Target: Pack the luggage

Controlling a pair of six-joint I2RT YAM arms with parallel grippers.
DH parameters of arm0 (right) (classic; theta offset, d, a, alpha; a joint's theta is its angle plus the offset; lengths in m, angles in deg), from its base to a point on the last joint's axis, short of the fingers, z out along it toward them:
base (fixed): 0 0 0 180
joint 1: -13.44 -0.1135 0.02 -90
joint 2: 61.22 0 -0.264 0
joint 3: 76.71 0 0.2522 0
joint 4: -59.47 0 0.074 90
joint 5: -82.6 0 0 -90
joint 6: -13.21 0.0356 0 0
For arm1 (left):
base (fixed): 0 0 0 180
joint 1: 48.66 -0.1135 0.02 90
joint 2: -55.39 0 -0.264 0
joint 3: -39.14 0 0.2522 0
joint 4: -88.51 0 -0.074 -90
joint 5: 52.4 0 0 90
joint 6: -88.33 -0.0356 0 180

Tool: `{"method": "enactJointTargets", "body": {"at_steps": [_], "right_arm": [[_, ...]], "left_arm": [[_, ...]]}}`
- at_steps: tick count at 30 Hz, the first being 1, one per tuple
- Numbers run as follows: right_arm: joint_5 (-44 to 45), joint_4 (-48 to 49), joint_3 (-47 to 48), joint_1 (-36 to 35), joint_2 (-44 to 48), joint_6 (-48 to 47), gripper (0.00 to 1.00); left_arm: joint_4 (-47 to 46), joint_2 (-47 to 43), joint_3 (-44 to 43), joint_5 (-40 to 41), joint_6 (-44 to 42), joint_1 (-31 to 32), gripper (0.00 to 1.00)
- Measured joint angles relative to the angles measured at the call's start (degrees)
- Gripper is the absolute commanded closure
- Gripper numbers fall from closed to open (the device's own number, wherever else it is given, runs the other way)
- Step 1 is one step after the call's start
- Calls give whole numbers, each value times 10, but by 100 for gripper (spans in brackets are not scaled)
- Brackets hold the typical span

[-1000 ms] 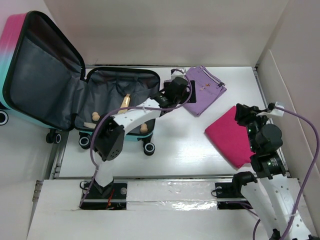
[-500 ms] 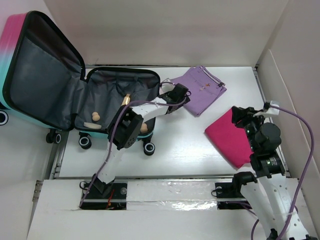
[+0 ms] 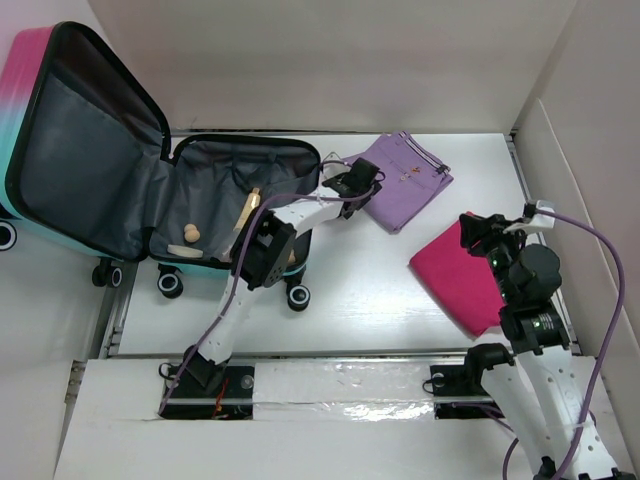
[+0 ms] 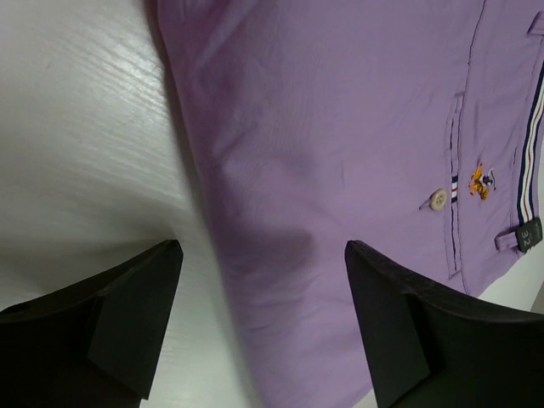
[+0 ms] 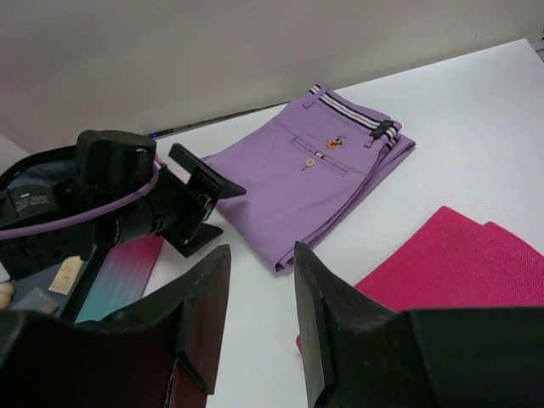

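Luggage [image 3: 90, 160] barely packed, both bits of clothing not in yet

Nearest the arms and well right of the luggage, the folded pink cloth [image 3: 465, 275] lies on the table [image 3: 350, 290]. The right gripper [image 3: 478, 232] hovers over its far end, jaws partly apart and gripping nothing. Further back, just right of the luggage, the left gripper [image 4: 259, 255] sits low over the edge of the folded purple trousers [image 4: 340, 153], jaws spread wide either side of that edge, not pinching it yet. The luggage itself lies open at the table's far left, lid leaning back, with only a few small tan bits [image 3: 192, 234] on the grey lining (can't tell what they are). I'd call it early days: trousers look next, then the pink cloth, then shutting the lid.
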Motion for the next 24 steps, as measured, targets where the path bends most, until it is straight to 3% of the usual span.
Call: {"method": "enactJointTargets", "body": {"at_steps": [13,14,15,17,19,20,24], "right_arm": [[0,-6,0,0,24,0,58],[0,-7,0,0,24,0,58],[0,-9,0,0,24,0,58],[0,-12,0,0,23,0,58],[0,-14,0,0,23,0,58],[-1,-14,0,0,23,0,59],[-2,-14,0,0,22,0,59]], "left_arm": [[13,61,-85,14,-4,0,54],[9,63,-85,15,-7,0,59],[4,64,-85,16,-10,0,71],[-5,70,-85,15,-22,0,80],[-21,77,-85,14,-34,0,96],[-29,78,-85,12,-43,0,100],[-61,78,-85,-2,-91,0,100]]}}
